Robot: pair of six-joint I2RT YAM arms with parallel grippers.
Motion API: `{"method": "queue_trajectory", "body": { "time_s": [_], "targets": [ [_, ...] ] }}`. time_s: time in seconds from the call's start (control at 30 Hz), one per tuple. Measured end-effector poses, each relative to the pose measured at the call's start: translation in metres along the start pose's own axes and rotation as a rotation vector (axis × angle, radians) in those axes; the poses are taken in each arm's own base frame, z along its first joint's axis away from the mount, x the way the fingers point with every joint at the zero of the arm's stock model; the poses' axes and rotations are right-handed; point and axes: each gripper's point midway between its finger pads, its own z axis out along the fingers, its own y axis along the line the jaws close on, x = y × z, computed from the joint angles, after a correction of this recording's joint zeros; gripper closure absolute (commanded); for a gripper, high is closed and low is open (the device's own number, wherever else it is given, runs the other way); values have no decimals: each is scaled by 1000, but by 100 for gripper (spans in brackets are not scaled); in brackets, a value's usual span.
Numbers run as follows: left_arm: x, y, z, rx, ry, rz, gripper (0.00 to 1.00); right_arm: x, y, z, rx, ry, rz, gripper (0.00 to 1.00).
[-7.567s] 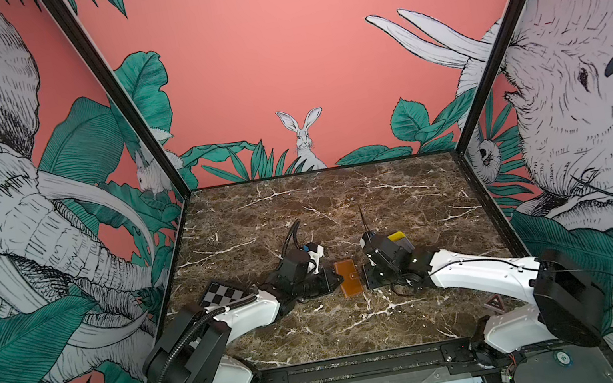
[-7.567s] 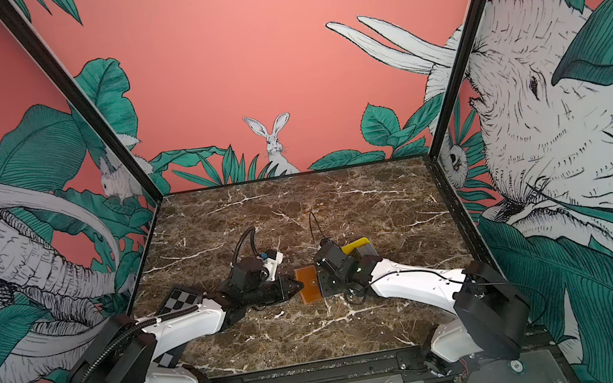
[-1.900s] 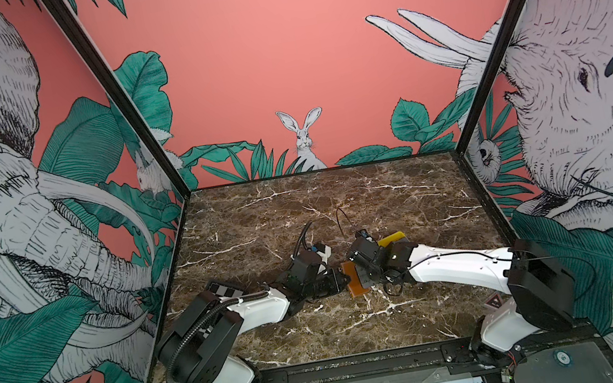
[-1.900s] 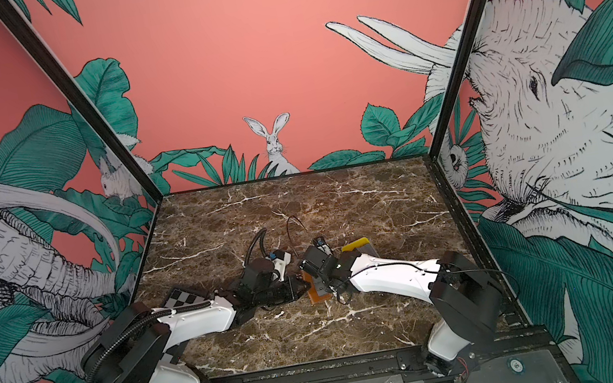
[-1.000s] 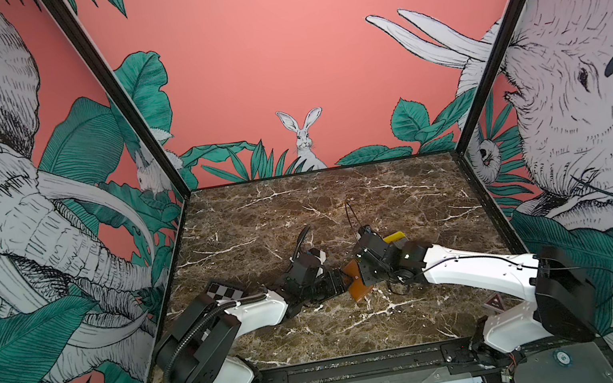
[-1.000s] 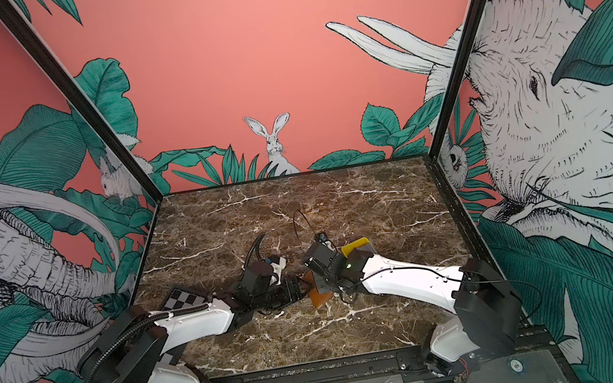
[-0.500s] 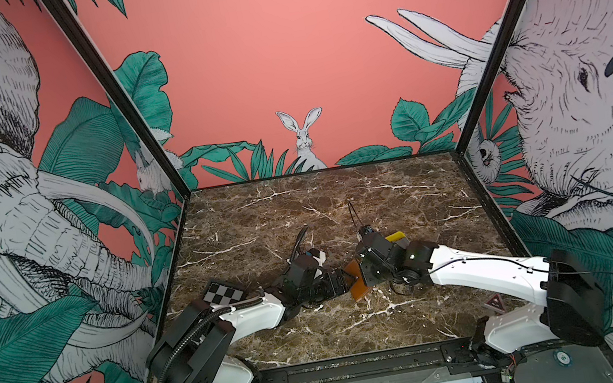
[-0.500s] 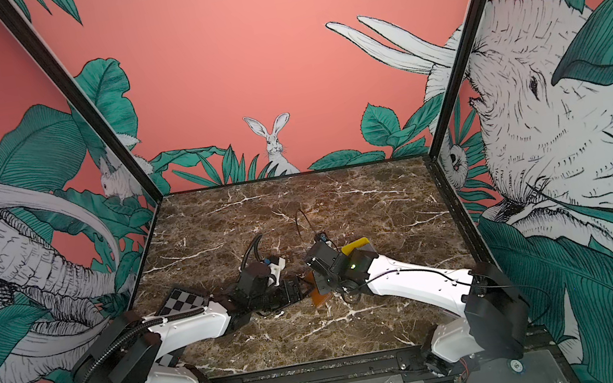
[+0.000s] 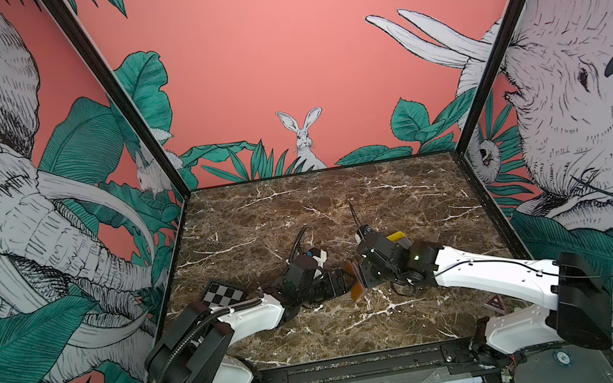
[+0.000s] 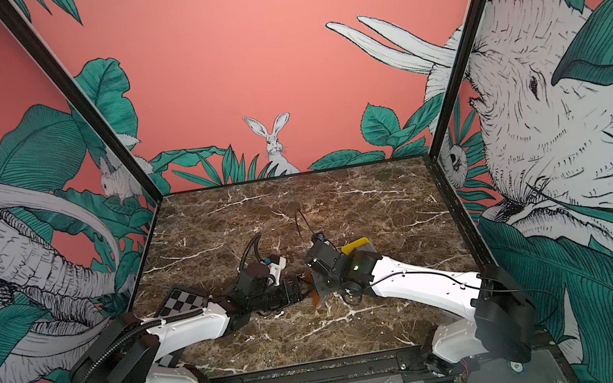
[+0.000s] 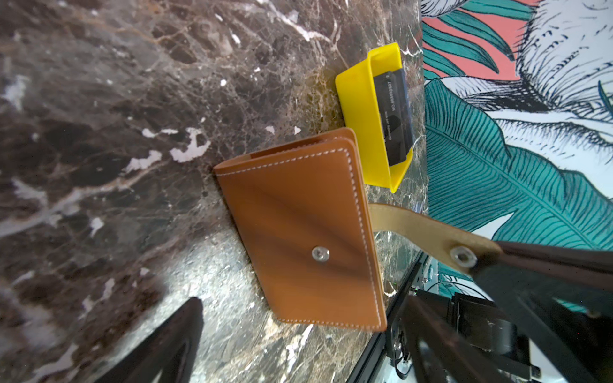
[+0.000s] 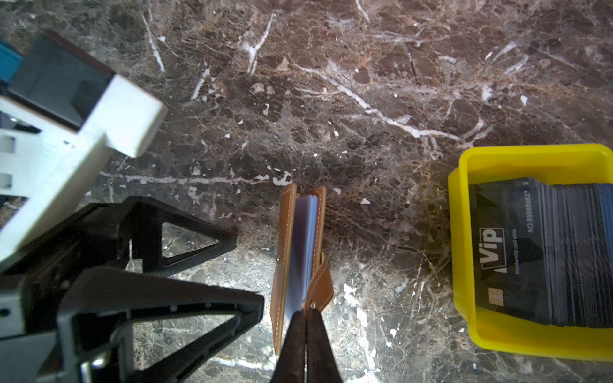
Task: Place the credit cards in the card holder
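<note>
Opening the holder; cards not yet touched.
The right pincer (image 12: 306, 319) is pinched shut on the snap tab (image 12: 321, 284) of the holder (image 12: 282, 252), which stands on edge mid-frame on the worktop (image 12: 365, 99), covers barely apart. The left pincer (image 12: 248, 273) gapes wide and empty just beside it. The cards (image 12: 530, 258) sit in the tray (image 12: 461, 232) at right. Next, likely, the left must catch the near cover and spread it. Both arms reach low, meeting at centre.

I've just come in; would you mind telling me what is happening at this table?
The right gripper, jaws shut, pinches the unsnapped tab of the brown card holder and holds it on edge over the table. The left gripper hovers beside it, jaws wide open, gripping nothing. The black cards sit stacked in the yellow tray; neither gripper holds one.
</note>
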Motion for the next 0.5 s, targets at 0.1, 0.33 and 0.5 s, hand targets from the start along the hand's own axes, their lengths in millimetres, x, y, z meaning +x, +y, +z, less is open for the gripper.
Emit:
{"method": "queue_trajectory", "body": {
  "time_s": [0.1,0.33,0.5],
  "targets": [
    [-2,-4,1,17,-8,1,2,0,3,-3,-11,-6,-4,100],
    [3,7,10,-2,17,-40,11,1,6,-4,-19,-5,-18,100],
    [3,11,11,-13,19,-55,16,3,9,-4,-23,-5,-27,100]
  ]
}}
